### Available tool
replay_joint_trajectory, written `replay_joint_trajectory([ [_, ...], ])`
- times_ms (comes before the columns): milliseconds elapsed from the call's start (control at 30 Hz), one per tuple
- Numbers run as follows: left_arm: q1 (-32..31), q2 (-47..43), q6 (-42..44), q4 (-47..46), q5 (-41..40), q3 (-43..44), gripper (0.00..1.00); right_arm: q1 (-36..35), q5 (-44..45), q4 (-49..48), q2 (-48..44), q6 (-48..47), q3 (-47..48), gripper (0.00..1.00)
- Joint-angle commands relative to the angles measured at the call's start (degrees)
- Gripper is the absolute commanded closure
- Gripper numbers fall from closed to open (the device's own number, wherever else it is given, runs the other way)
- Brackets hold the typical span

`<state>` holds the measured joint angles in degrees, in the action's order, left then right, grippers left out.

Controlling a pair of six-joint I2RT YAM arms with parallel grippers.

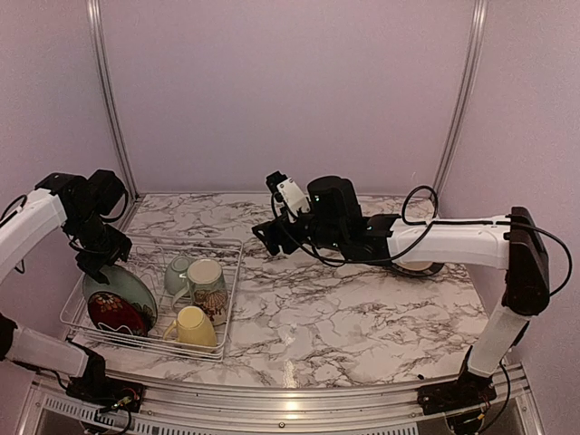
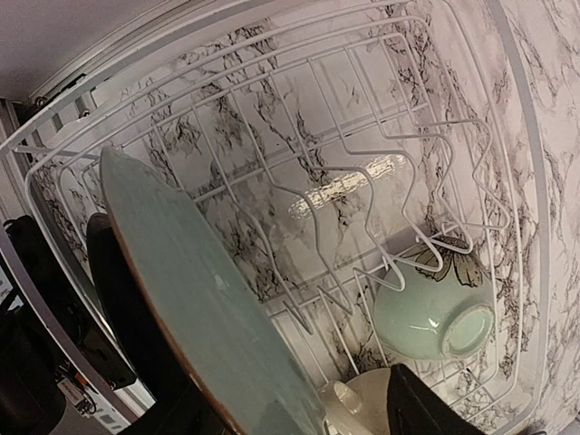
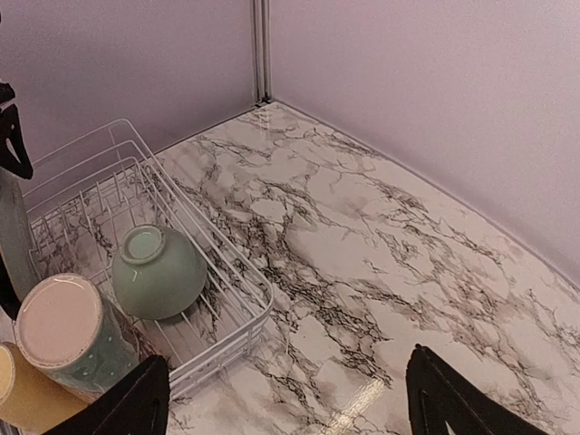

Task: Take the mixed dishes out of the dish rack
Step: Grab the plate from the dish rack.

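The white wire dish rack (image 1: 231, 272) stands at the left. In it the pale green plate (image 1: 122, 283) stands on edge, with the dark red patterned plate (image 1: 116, 313) in front of it. Beside them are the small pale green bowl (image 1: 178, 270), upside down, the cream floral mug (image 1: 208, 285) and the pale yellow mug (image 1: 195, 326). My left gripper (image 1: 95, 261) is open and straddles the green plate's top edge (image 2: 199, 308); its right finger (image 2: 435, 403) is clear of the plate. My right gripper (image 1: 267, 236) is open and empty above the marble, right of the rack (image 3: 240, 317). The bowl (image 3: 159, 272) also shows in the right wrist view.
The black-rimmed cream plate (image 1: 419, 267) lies on the marble table (image 1: 317, 317) at the right, partly hidden behind my right arm. Purple walls close in the back and both sides. The rack's upright prongs (image 2: 362, 181) stand bare beyond the green plate.
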<state>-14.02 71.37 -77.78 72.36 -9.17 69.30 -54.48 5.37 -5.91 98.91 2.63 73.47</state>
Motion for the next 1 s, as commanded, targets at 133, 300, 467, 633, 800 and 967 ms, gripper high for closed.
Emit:
replay_joint_trajectory([
  [133,0.4,1.37,0.17,0.57,-0.82,-1.24,0.33,-0.68,1.5,-0.06,0.22,-0.86,2.65,0.13],
  [300,0.56,2.22,0.52,0.19,-1.0,-1.1,0.39,-1.28,2.1,0.08,0.14,-1.49,2.75,0.13],
  [467,0.88,2.4,1.3,-1.14,-0.7,-1.98,0.49,-1.98,3.03,0.17,-0.1,-1.75,2.68,0.13],
  [633,1.57,3.03,2.19,-1.96,-0.49,-2.69,0.57,-2.37,3.48,0.07,-0.21,-1.75,2.62,0.13],
  [800,1.88,2.71,2.84,-2.36,-0.61,-2.33,0.68,-2.78,3.94,0.25,-0.13,-2.1,2.71,0.13],
  [967,2.31,1.8,3.37,-2.46,-0.48,-2.24,0.79,-2.83,3.93,0.14,-0.04,-2.19,2.89,0.13],
])
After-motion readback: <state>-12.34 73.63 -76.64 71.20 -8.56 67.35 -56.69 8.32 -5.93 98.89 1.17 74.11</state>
